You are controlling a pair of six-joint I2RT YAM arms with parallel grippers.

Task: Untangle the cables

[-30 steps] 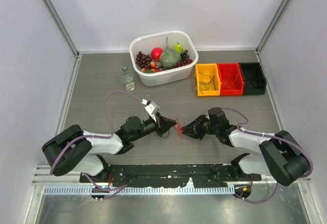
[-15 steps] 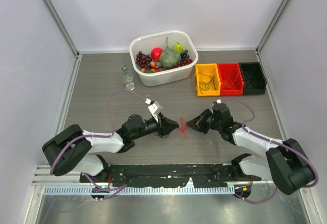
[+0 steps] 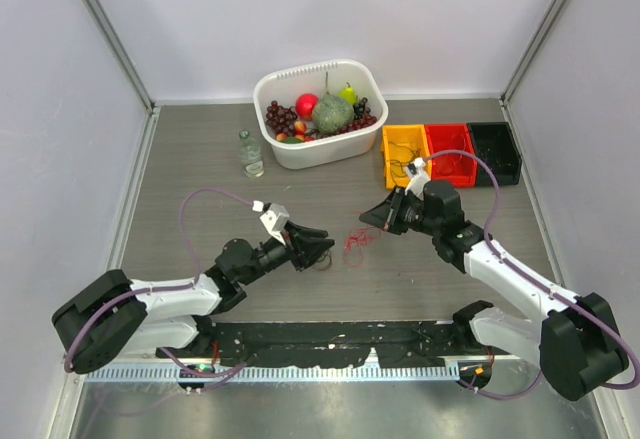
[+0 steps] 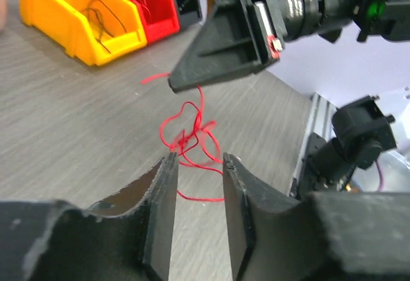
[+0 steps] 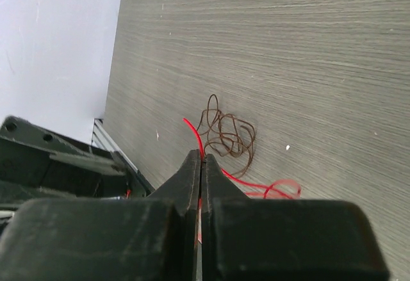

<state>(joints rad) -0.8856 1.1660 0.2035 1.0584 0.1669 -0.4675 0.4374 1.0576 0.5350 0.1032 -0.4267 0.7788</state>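
Note:
My right gripper (image 3: 366,219) is shut on a thin red wire (image 3: 353,244) and holds it above the table, so the tangled red loops hang below its tip. The pinch shows in the right wrist view (image 5: 202,157), with the red wire (image 5: 272,188) trailing out. A loose bundle of dark brown wire (image 5: 229,130) lies on the table beneath, apart from the red one. My left gripper (image 3: 325,246) is open and empty, just left of the hanging loops. In the left wrist view the red wire (image 4: 189,135) hangs beyond my open left gripper (image 4: 198,160), under the right gripper (image 4: 174,86).
A white tub (image 3: 290,149) of fruit stands at the back middle, with a small clear bottle (image 3: 250,152) to its left. Yellow (image 3: 390,169), red (image 3: 450,177) and black (image 3: 497,174) bins stand at the back right, with thin wires in the first two.
My right gripper has risen and moved back with the red wire. My left gripper has drawn back to the left and now stands open, off the wires.

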